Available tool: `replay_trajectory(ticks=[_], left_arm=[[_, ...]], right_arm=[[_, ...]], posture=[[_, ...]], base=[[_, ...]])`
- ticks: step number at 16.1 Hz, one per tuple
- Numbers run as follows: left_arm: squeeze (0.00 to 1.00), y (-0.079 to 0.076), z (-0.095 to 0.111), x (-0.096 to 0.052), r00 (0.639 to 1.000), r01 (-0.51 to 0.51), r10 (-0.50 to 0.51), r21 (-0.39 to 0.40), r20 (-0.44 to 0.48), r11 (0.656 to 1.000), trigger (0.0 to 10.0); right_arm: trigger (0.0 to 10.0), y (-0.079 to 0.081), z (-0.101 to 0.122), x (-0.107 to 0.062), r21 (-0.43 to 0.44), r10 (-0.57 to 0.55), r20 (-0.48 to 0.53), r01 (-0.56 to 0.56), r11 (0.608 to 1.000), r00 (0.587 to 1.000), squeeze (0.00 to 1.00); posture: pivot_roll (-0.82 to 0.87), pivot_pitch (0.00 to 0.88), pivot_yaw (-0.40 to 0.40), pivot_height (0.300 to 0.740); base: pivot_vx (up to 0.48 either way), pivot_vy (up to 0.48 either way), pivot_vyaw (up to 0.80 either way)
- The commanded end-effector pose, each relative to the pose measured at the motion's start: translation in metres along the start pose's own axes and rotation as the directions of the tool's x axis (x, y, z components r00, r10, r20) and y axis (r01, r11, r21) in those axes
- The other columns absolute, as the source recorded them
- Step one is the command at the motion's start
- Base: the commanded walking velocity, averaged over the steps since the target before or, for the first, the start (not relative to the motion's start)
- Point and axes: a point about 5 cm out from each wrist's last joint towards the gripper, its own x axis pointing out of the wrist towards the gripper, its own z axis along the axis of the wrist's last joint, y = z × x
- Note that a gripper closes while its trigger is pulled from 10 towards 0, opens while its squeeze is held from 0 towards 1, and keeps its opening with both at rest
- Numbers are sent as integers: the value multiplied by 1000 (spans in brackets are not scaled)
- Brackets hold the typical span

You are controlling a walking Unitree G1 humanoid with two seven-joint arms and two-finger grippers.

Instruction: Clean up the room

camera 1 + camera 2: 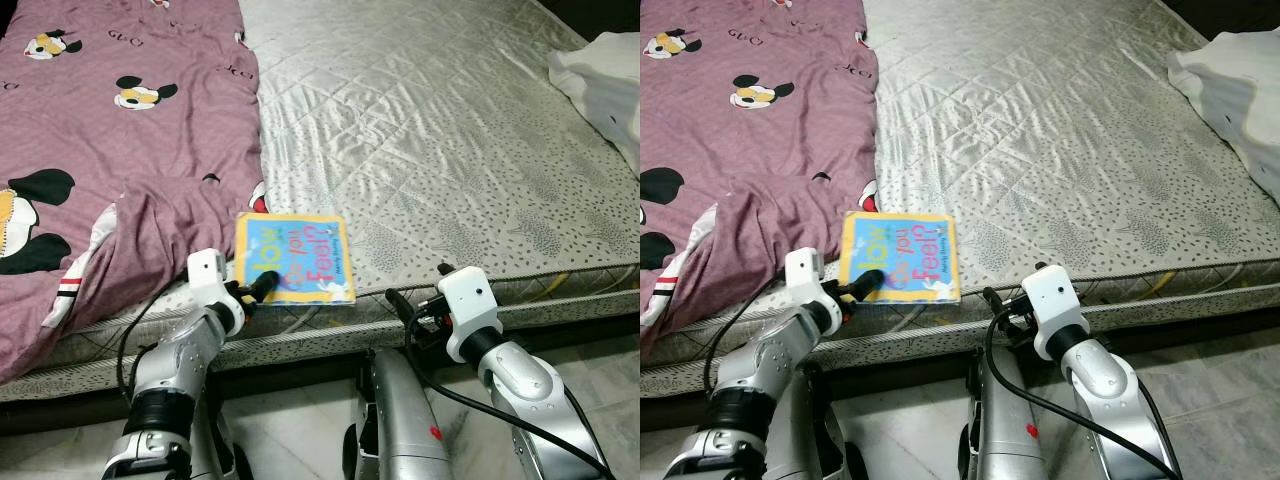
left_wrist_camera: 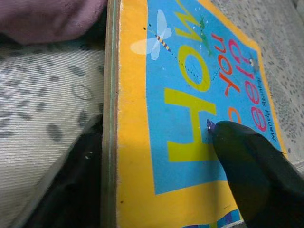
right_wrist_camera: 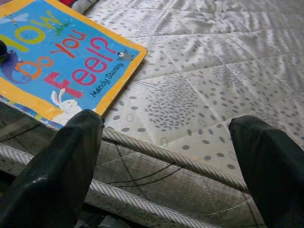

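Our left gripper is open around the near corner of the glossy, stiff board book, which lies flat at the mattress edge beside the rumpled purple blanket. Our right gripper hovers spread apart over the quilted edge, the satiny expanse beyond it bare.

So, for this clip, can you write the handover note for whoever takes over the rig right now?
Left gripper: open around the children's book, one finger on the cover, the other under its near left corner.
Right gripper: open, holding nothing, at the mattress edge to the right of the book.
The book lies flat at the near edge of the mattress, beside the purple cartoon-print blanket. A white cloth lies at the far right of the bed.
Done: fingers placed around the book's edge.
Left: grip the book, lift it off and put it away; blanket and cloth look untouched.
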Motion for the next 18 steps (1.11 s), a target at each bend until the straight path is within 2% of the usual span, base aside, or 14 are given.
replay_trajectory(ticks=[1,4,6,18], left_arm=[[0,-3,-2,3,999,38,-39,-16,-21,999,0],[0,-3,6,6,998,53,-53,-26,17,998,0],[0,-6,11,8,995,91,-87,-66,56,994,0],[0,-6,12,8,994,102,-98,-75,57,992,0]], right_arm=[[10000,-4,4,-1,-17,-21,18,22,1000,1000,0],[10000,-8,5,1,-24,-35,19,35,999,999,0],[10000,-9,7,4,-27,-38,27,39,999,999,0],[10000,-9,8,5,-27,-38,29,39,999,999,0]], posture=[[-159,134,-42,511],[-161,130,-40,511],[-161,127,-41,511],[-161,127,-41,511]], base=[[0,0,0],[0,0,0],[0,0,0],[0,0,0]])
